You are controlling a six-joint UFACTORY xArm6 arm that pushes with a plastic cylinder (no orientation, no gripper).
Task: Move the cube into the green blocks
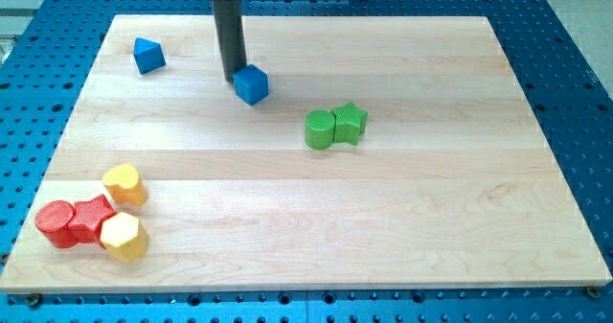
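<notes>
Blue cube (252, 84) is the piece I have to drive into the two green blocks, and it sits on the far half of the wooden board (402, 218), a little left of centre. My tip (233, 78) stands at the cube's far-left side, touching it or just short of it; I cannot tell which from this view. The rod is a plain stick with no jaws, so it neither spreads nor pinches anything and simply stands upright at the cube.

The green cylinder (320, 129) and the green star block (350, 123) sit side by side, touching, to the right of the cube and nearer to me, with a stretch of bare board between them and the cube.

I judge the push itself to be the step in hand: the tip is already behind the cube on the side away from the greens. The next move calls for a steady slide rightward and toward the near edge, keeping the tip centred on the cube's face so it does not spin off.

Elsewhere, a second blue block (147, 56), wedge-like, lies far left, and a cluster of two red blocks (73, 221) and two yellow blocks (124, 211) sits at the near left.
</notes>
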